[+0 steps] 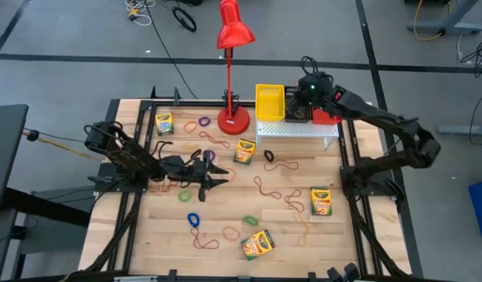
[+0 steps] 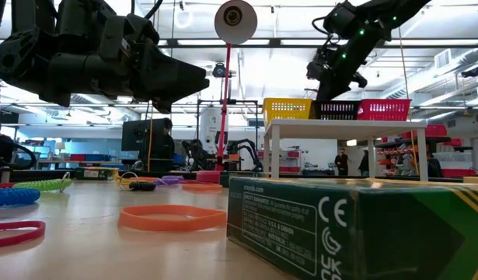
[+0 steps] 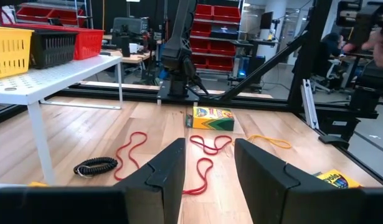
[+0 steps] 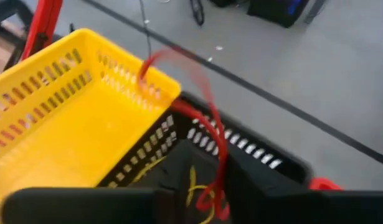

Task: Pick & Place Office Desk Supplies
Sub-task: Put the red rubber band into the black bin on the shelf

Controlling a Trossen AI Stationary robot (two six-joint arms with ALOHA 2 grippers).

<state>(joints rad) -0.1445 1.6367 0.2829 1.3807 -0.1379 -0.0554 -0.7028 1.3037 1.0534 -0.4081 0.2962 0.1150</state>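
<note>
While the right gripper (image 1: 305,92) hangs over the black basket (image 1: 298,113) on the white stand (image 1: 297,130) at the table's far edge, a red rubber band (image 4: 207,134) dangles below it, blurry, down into that basket. I think the band is being let go, as those fingers are a little apart and opening. It hangs there because the baskets seem to be where the small things go. A yellow basket (image 1: 269,103) sits just beside the black one, and a red basket (image 2: 383,109) on the other side.

The left gripper (image 1: 215,174) waits low near the middle of the table, toward the left edge, with its fingers apart and nothing between them. It points at more bands, maybe to grab one next.

Crayon boxes (image 1: 244,150) and more loose bands (image 1: 193,219) lie all over the wood, so lots of tidying is left. A red lamp (image 1: 233,31) stands by the far edge.
</note>
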